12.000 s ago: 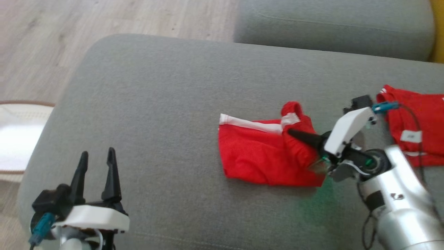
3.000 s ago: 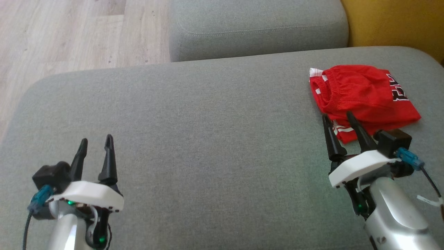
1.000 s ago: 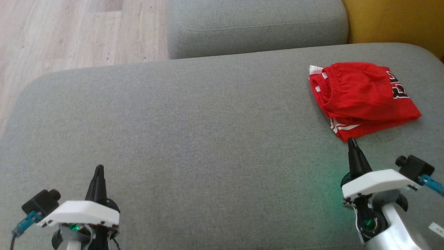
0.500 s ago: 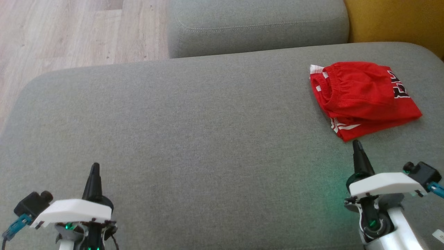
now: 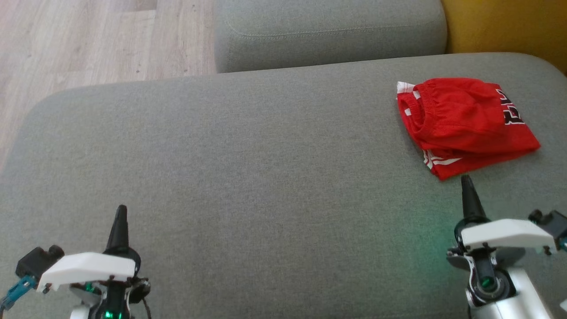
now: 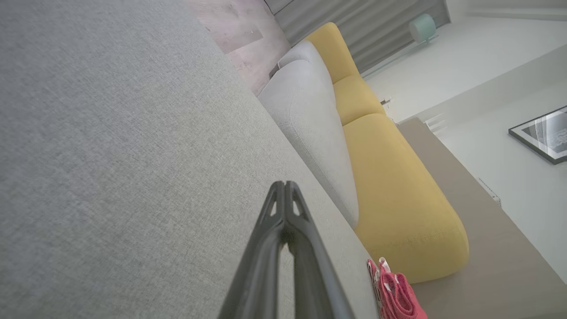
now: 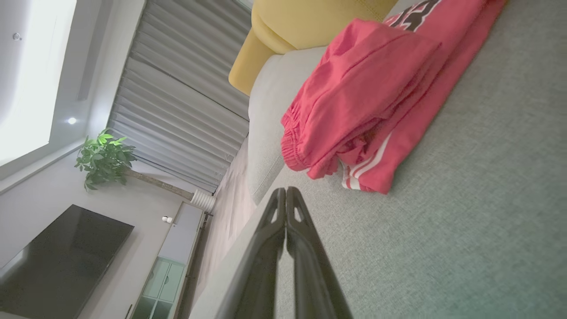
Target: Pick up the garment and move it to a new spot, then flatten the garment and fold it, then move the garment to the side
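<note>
Grey sofa seat (image 5: 266,155) is seen across most of the head view, w/ wood floor (image 5: 88,40) at far left, a second grey cushion (image 5: 328,31) at far centre & yellow upholstery (image 5: 505,26) at far right. The red garment (image 5: 465,124) is laid folded on the seat at far right, clear of both arms. Its elastic waistband is turned to the left, white stripes are shown along the near-left edge & black-and-white lettering at the right side.

The left end effector (image 5: 121,212) is held at near left over the seat, fingers clenched tip to tip, nothing gripped. The right end effector (image 5: 467,184) is held at near right, just short of the garment's near corner w/o touching it. Its fingers are likewise pressed together & empty. Whether either tip rests on the seat fabric can't be told.

From the right wrist view the garment is seen just beyond the closed tips, layers stacked, w/ a grey pleated curtain (image 7: 186,97), a potted plant (image 7: 104,159) & a dark TV screen (image 7: 57,261) in the bkgd. From the left wrist view a framed picture (image 6: 542,137) is seen on the wall.
</note>
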{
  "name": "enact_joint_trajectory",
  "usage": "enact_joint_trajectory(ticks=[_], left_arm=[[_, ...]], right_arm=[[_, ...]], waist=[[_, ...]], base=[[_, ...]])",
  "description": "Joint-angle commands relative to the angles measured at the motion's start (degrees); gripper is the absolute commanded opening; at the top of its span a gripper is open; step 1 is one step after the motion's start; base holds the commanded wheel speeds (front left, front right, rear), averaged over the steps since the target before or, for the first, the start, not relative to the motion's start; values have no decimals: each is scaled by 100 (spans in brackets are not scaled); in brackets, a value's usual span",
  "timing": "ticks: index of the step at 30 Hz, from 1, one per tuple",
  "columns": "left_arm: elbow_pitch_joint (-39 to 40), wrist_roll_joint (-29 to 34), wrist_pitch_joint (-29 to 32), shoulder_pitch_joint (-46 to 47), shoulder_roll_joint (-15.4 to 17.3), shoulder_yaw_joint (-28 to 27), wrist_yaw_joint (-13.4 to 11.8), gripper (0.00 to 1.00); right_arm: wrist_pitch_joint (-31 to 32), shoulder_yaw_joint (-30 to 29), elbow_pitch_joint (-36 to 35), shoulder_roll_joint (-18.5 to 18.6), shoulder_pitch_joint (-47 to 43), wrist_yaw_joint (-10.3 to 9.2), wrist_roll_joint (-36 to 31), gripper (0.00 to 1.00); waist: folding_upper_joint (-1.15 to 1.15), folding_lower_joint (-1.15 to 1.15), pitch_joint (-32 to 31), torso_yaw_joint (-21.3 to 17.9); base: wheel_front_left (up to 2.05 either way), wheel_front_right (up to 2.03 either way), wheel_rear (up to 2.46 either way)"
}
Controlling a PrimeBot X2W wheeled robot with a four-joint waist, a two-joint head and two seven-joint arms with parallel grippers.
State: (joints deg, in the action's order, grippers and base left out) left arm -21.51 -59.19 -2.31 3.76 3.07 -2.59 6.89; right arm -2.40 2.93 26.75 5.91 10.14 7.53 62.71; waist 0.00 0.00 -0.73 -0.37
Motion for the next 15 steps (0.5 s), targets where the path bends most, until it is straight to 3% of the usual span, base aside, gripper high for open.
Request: enact_joint_trajectory(ticks=[1, 15], left_arm=[[235, -137, 36, 259, 36, -151, 34, 0], [373, -997, 266, 255, 21, -218, 41, 0]], right_arm=[[46, -3, -241, -30, 102, -3, 128, 0], [275, -260, -521, -104, -34, -3, 894, 0]], waist=[[0, 0, 2, 1], [0, 0, 26, 10]], base=[[0, 0, 0], [0, 0, 0]])
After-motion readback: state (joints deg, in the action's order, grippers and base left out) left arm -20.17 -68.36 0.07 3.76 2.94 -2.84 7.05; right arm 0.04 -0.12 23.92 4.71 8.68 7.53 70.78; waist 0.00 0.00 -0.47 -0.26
